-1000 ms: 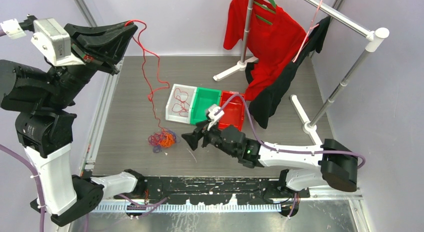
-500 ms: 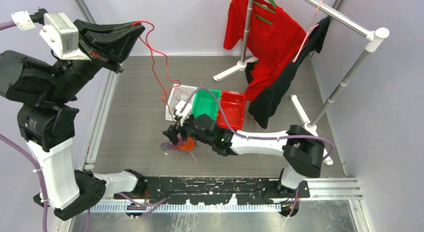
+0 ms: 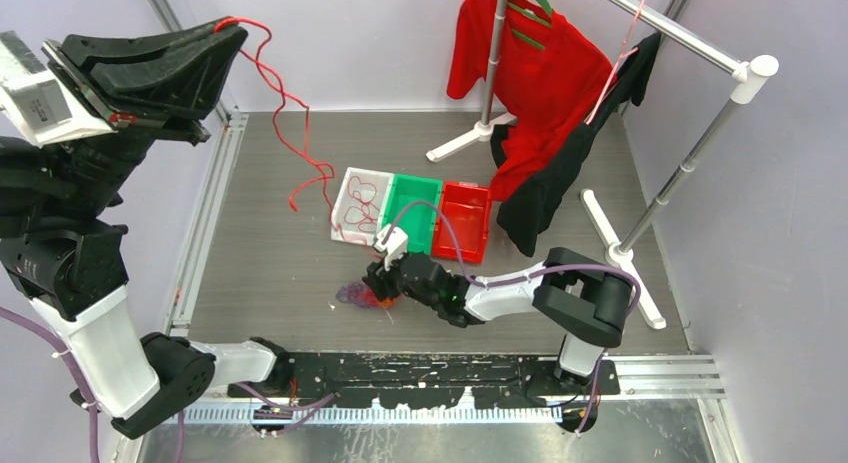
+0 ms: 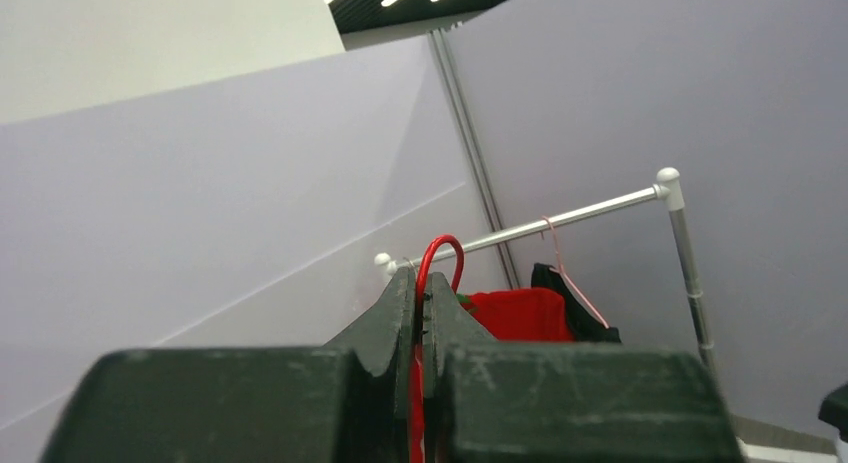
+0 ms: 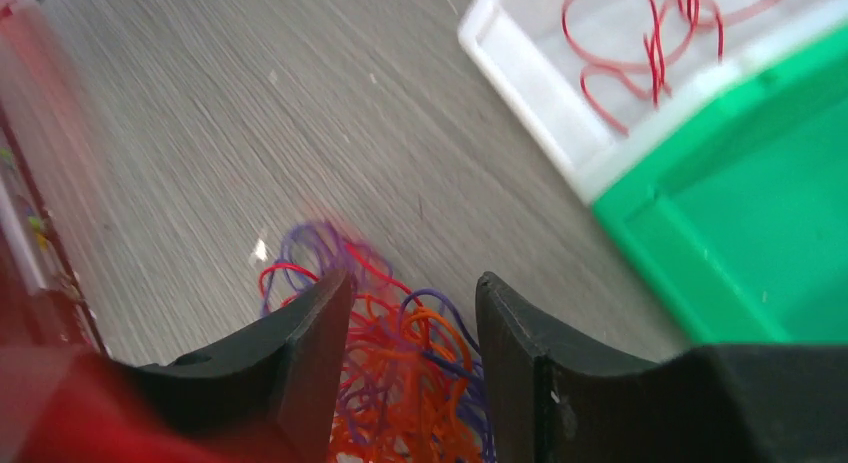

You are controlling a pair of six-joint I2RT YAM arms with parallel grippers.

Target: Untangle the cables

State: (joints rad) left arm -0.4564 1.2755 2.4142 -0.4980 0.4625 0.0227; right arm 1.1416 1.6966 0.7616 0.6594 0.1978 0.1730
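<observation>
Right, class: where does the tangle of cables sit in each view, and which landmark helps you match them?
Top external: tangle low centre, at the right gripper tips.
Left wrist: not in view.
Right wrist: bottom centre, between the fingers.
Landmark: white bin, upper right in the right wrist view.

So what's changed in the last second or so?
The right gripper came down astride the tangle, jaws narrowing but still apart. The left gripper, shut on the red cable, lifted higher, drawing its tail out of the tangle. Bins and clothes rack stayed put.
</observation>
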